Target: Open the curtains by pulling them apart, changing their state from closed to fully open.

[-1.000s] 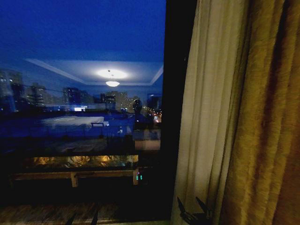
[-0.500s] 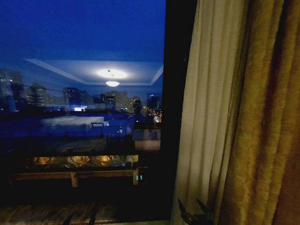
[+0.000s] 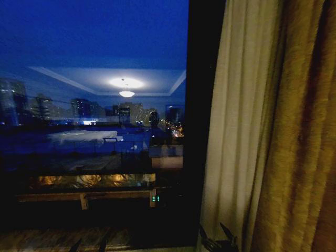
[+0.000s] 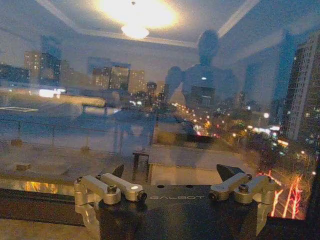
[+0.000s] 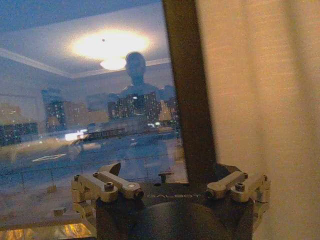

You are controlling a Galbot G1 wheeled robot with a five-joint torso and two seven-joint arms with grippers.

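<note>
One sheer cream curtain (image 3: 233, 121) hangs gathered in pleats at the right of the window, just past the dark window frame (image 3: 202, 115). In the right wrist view the same cream curtain (image 5: 260, 100) hangs close beside my right gripper (image 5: 170, 172), whose fingers are spread wide with nothing between them. In the head view my right gripper (image 3: 218, 240) sits low at the curtain's inner edge, open. My left gripper (image 3: 90, 245) is low at the bottom edge before the bare glass. In the left wrist view my left gripper (image 4: 172, 172) is open and faces the window.
A thick golden-brown drape (image 3: 299, 131) hangs right of the sheer panel. The bare window glass (image 3: 94, 105) shows a night city and reflects a ceiling lamp (image 3: 126, 84). A low wooden sill (image 3: 84, 195) runs beneath the glass.
The whole head picture has shifted slightly to the right, so the camera has moved a little. Both grippers keep their places and stay open.
</note>
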